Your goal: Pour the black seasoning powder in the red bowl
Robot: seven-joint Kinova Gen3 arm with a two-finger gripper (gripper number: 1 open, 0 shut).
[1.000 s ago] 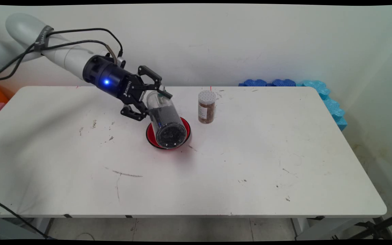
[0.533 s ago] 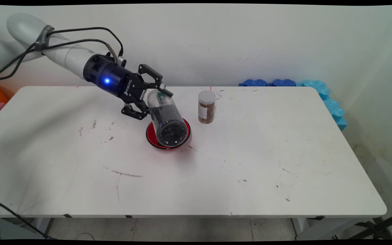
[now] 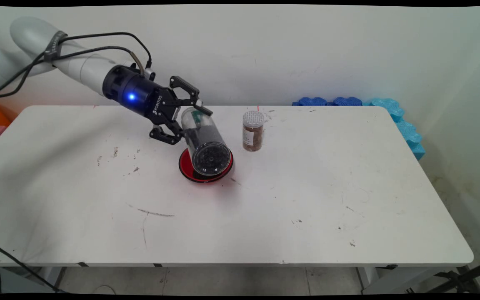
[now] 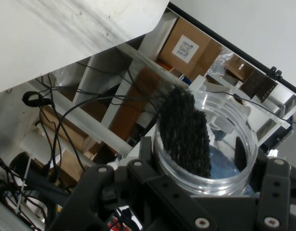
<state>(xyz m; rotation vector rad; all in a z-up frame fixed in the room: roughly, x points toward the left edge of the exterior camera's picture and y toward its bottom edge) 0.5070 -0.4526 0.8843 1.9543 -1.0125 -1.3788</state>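
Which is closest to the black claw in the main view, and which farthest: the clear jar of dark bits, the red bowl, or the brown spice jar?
From the gripper:
1. Clear jar of dark bits, tilted in its grasp.
2. Red bowl, just below.
3. Brown spice jar, upright, off right.

Only readable bit is "ROBOTIQ" in white on the black two-finger hand [image 3: 188, 121]; the spice jar's label's too tiny.

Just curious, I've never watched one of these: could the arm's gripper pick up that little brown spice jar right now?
Probably not as things stand: the gripper is shut on the clear jar of dark grains, tipped over the red bowl. The spice jar itself stands unobstructed nearby.
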